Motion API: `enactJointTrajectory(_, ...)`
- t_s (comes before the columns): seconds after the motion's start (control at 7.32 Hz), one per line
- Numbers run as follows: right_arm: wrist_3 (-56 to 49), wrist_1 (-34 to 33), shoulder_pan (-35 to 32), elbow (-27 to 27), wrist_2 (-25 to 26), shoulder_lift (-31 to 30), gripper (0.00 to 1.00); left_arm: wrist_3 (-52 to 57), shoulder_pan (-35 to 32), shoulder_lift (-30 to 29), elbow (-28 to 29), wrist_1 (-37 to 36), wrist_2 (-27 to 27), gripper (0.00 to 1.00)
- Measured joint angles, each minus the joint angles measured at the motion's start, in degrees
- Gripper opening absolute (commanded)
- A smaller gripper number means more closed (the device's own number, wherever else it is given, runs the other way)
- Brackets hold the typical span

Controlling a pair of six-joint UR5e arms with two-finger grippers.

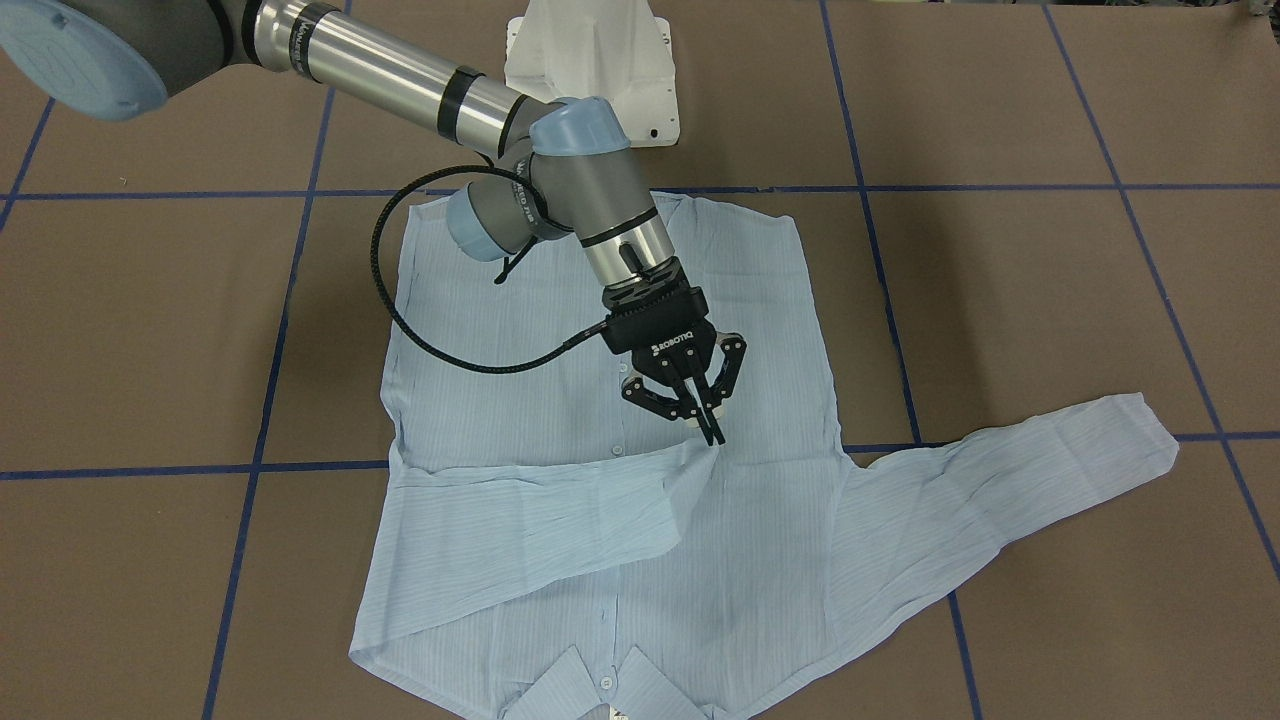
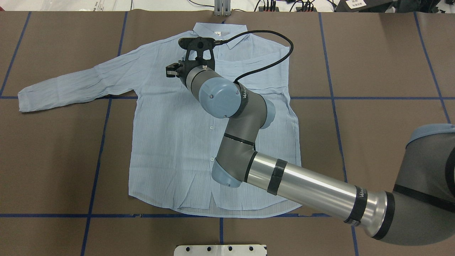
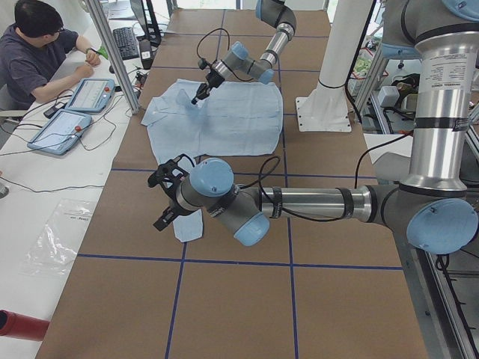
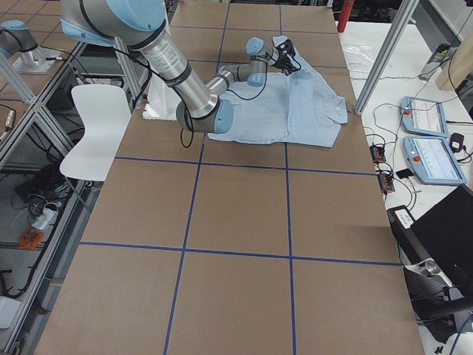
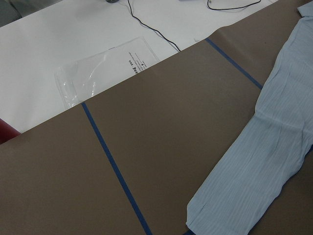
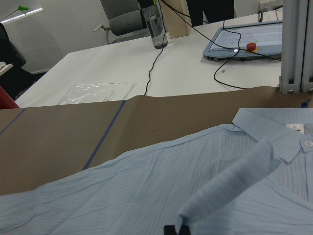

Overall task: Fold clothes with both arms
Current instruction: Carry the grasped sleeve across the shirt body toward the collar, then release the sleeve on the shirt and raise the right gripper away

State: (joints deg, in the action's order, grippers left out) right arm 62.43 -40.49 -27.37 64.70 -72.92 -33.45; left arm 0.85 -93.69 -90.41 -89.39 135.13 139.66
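Observation:
The pale-blue striped shirt lies flat, buttoned front up, collar away from the robot's base. My right gripper is shut on the cuff of the shirt's sleeve, which lies folded across the chest. In the right wrist view the fingertips pinch that sleeve. In the overhead view this gripper shows beyond the arm's wrist. The other sleeve lies stretched out to the robot's left. My left gripper hovers near that sleeve's cuff. It is open.
Brown table paper with blue tape lines. The white pedestal base stands behind the shirt's hem. An operator sits at a side table with tablets. A plastic bag and an aluminium post lie beyond the table's far edge.

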Motion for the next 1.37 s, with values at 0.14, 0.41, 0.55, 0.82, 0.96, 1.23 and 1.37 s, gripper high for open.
enactJointTrajectory(0.14, 0.23, -0.2, 0.89, -0.18, 0.18, 0.24, 1.0, 0.02, 0.0, -0.01, 0.08, -0.02, -0.05, 1.0)
enactJointTrajectory(0.41, 0.53, -6.56, 1.29, 0.36, 0.03, 1.45, 1.0, -0.03, 0.0, -0.03, 0.16, -0.03, -0.15, 1.0)
enactJointTrajectory(0.55, 1.46, -13.19, 0.69, 0.78, -0.14, 2.84, 1.0, -0.09, 0.02, -0.06, 0.17, -0.03, -0.19, 1.0)
enactJointTrajectory(0.82, 4.06, -22.41, -4.79, 1.53, -7.26, 3.47, 1.0, -0.17, 0.07, -0.35, 0.45, 0.0, -0.17, 1.0)
enactJointTrajectory(0.96, 3.76, -25.86, -9.29, 2.18, -14.38, 2.61, 1.0, -0.13, 0.08, -0.33, 0.44, 0.75, -0.17, 1.0)
enactJointTrajectory(1.23, -4.31, -34.51, -18.07, 7.8, -26.29, -1.94, 1.0, -0.22, 0.34, 0.0, 1.42, 3.43, -0.14, 1.0)
enactJointTrajectory(1.37, -10.2, -37.49, -22.16, 11.82, -31.18, -5.98, 1.0, -1.71, 1.21, 0.08, 2.51, 4.08, -0.13, 1.0)
